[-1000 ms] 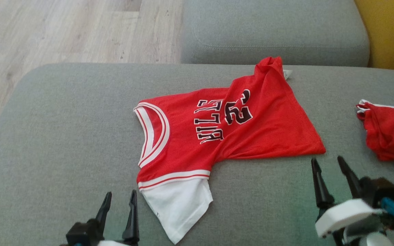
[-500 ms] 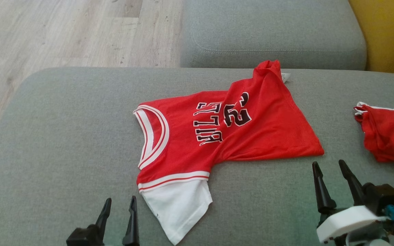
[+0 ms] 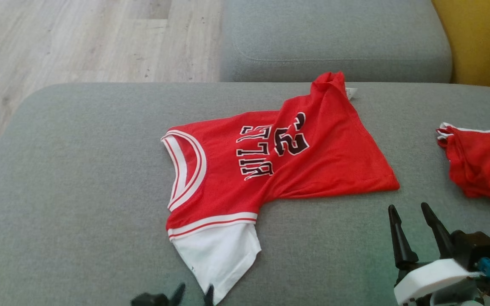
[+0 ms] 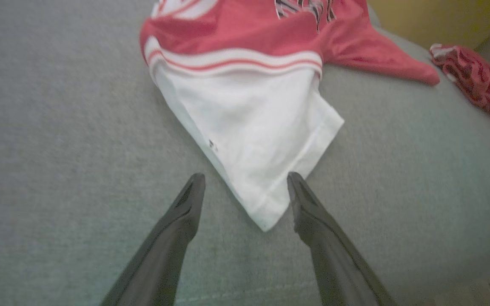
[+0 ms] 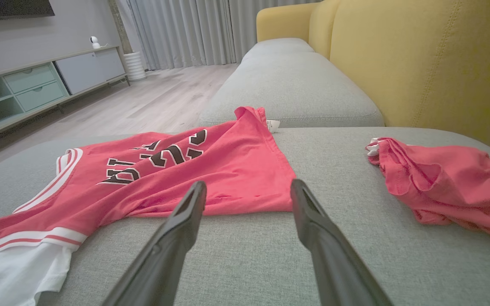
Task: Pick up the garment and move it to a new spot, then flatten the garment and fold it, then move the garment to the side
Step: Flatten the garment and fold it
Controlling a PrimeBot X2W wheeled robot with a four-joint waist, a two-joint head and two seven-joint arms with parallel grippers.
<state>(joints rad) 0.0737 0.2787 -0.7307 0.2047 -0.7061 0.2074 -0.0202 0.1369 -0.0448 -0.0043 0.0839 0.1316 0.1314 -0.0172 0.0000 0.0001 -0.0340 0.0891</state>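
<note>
The garment (image 3: 313,157) is a red jersey with black lettering and a white sleeve, lying partly folded over on the grey cushion (image 3: 79,170). Its far hem is bunched up. My left gripper (image 3: 194,294) is open at the bottom edge of the head view, right at the white sleeve's tip. In the left wrist view the sleeve (image 4: 249,127) tapers to a corner between the open fingers of my left gripper (image 4: 245,182). My right gripper (image 3: 408,208) stands open just below the jersey's near right corner. The right wrist view has the jersey (image 5: 211,165) lying ahead of the open right gripper (image 5: 248,187).
A second crumpled red garment (image 3: 483,163) lies at the cushion's right edge, also seen in the right wrist view (image 5: 445,178). Another grey cushion (image 3: 334,42) sits beyond, a yellow backrest (image 3: 483,42) to the right, wooden floor (image 3: 79,42) to the left.
My left gripper has moved down and to the right, toward the white sleeve's tip. The head camera shifted slightly. The right gripper and the jersey have stayed put.
</note>
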